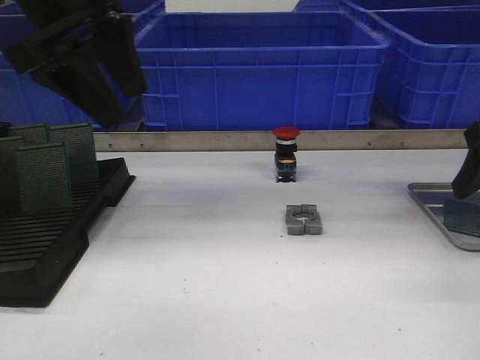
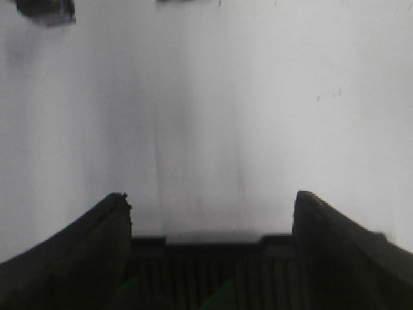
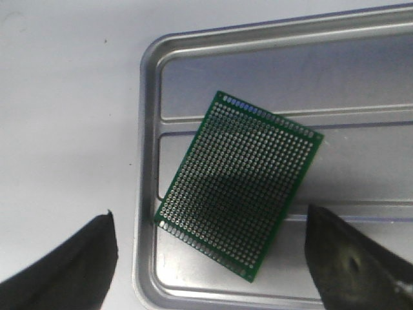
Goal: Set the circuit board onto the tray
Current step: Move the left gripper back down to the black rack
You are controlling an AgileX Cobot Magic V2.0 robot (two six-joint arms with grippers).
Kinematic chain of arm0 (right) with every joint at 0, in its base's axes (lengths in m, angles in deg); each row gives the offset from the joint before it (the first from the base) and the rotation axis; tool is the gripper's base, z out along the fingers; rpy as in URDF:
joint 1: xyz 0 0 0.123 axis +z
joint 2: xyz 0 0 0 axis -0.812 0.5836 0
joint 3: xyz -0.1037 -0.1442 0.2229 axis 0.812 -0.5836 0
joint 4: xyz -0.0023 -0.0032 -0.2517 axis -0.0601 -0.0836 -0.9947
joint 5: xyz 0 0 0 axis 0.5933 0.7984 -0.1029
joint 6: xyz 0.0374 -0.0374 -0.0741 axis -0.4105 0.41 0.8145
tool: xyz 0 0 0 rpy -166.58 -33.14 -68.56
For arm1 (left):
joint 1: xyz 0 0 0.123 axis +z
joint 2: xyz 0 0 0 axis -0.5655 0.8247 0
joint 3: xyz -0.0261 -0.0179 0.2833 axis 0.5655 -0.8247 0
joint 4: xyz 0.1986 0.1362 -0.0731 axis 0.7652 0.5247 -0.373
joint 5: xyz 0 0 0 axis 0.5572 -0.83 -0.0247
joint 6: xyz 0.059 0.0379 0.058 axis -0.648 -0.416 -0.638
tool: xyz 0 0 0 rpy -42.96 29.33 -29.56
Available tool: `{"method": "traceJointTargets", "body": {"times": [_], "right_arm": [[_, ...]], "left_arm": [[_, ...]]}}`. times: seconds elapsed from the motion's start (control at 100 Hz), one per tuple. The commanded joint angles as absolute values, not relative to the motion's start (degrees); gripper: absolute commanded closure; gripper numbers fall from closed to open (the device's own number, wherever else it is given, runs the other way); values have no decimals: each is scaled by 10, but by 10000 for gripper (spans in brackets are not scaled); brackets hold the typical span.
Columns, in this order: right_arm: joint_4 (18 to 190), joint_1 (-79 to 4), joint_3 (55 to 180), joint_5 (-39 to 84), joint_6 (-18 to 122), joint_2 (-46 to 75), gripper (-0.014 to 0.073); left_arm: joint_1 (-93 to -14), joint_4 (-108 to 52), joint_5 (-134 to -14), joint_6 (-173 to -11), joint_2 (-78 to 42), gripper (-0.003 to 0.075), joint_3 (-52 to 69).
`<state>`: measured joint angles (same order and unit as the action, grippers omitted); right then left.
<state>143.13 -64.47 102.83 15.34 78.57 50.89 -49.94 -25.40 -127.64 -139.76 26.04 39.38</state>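
A green perforated circuit board (image 3: 239, 184) lies flat and skewed on the floor of the silver-grey metal tray (image 3: 145, 161), near its corner. In the front view the tray (image 1: 429, 201) is at the table's right edge with the board (image 1: 460, 216) on it. My right gripper (image 3: 210, 258) hangs above the board, open and empty; only part of it shows in the front view (image 1: 471, 172). My left gripper (image 2: 210, 219) is open and empty, raised high at the upper left over the black slotted rack (image 1: 45, 240), which holds several upright green boards (image 1: 45, 169).
A red-capped push button (image 1: 286, 154) stands mid-table with a grey metal clamp block (image 1: 303, 219) in front of it. Big blue crates (image 1: 259, 67) line the back behind a metal rail (image 1: 225, 140).
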Motion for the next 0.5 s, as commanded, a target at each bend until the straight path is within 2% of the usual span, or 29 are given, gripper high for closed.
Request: {"method": "traceJointTargets", "body": {"times": [0.0,0.24,0.49], "right_arm": [[1441,-649,1045,164,794,490,-17],[1441,-649,1045,164,794,490,-17],[1441,-649,1045,163,794,490,-17]], "left_arm": [[-476,-237,-1270,-1393,236,226,413],[-416,-231,-1266,-1393,239,226,413],[-396,-231,-1244,-1393,242,226,413]]}}
